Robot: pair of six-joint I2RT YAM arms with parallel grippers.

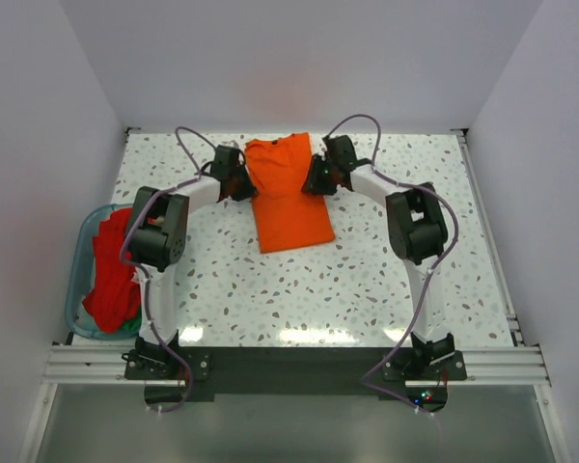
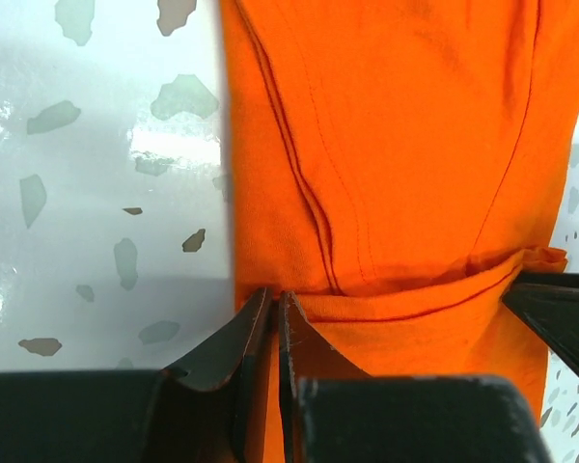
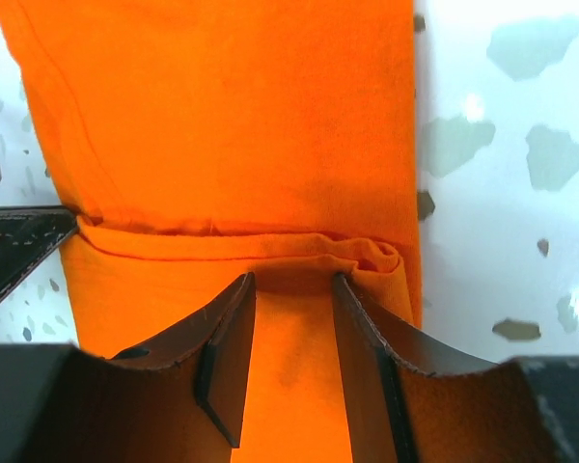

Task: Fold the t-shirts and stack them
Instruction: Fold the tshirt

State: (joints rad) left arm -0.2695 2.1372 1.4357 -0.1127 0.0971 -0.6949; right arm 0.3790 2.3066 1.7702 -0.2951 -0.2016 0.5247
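Pinching the orange t-shirt (image 1: 288, 198), left gripper (image 2: 274, 304) clenched; cannot tell for right gripper (image 3: 291, 285)

The orange t-shirt (image 1: 288, 198) lies flat on the table at 12 o'clock, folded lengthwise into 1 narrow strip. Its wider collar end points to 12 o'clock, and its squared lower end reaches toward the middle, slanting slightly to 5 o'clock. A raised crosswise fold (image 3: 241, 246) bunches the cloth partway along, with stitched seams showing beyond it. The red t-shirt (image 1: 111, 280) sits crumpled and unfolded at 9 o'clock, heaped in the tub (image 1: 73, 299).
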